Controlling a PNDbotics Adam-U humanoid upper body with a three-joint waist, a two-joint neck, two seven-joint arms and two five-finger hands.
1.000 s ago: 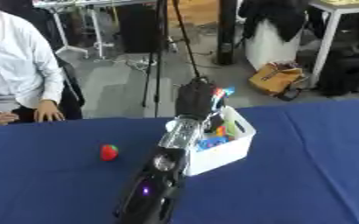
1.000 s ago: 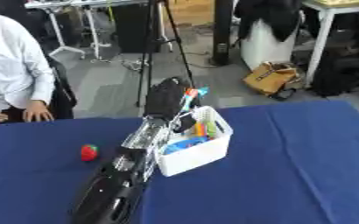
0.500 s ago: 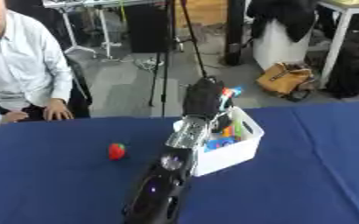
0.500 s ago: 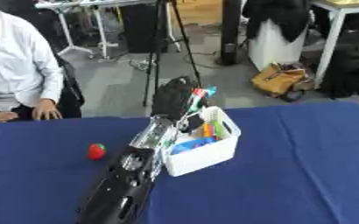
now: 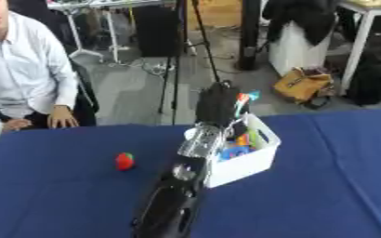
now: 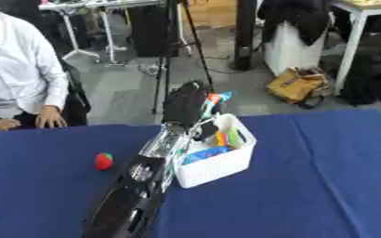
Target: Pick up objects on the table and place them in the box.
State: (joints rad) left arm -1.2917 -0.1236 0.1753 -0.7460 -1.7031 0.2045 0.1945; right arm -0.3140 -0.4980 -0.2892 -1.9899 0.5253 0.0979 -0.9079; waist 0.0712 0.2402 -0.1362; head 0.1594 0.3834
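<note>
One arm reaches up the middle of the blue table (image 5: 55,195), and its hand (image 5: 218,103), which looks like the left one, is raised over the far left corner of the white box (image 5: 246,162). Its fingers are curled round a small object (image 5: 244,98) with red and light-blue parts, held just above the rim. Several colourful items (image 6: 218,142) lie inside the box. Well to the box's left, a small red ball with a green spot (image 5: 125,161) sits alone on the cloth.

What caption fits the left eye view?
Robot hand over a white box of toys; a red ball waits on the blue table.
</note>
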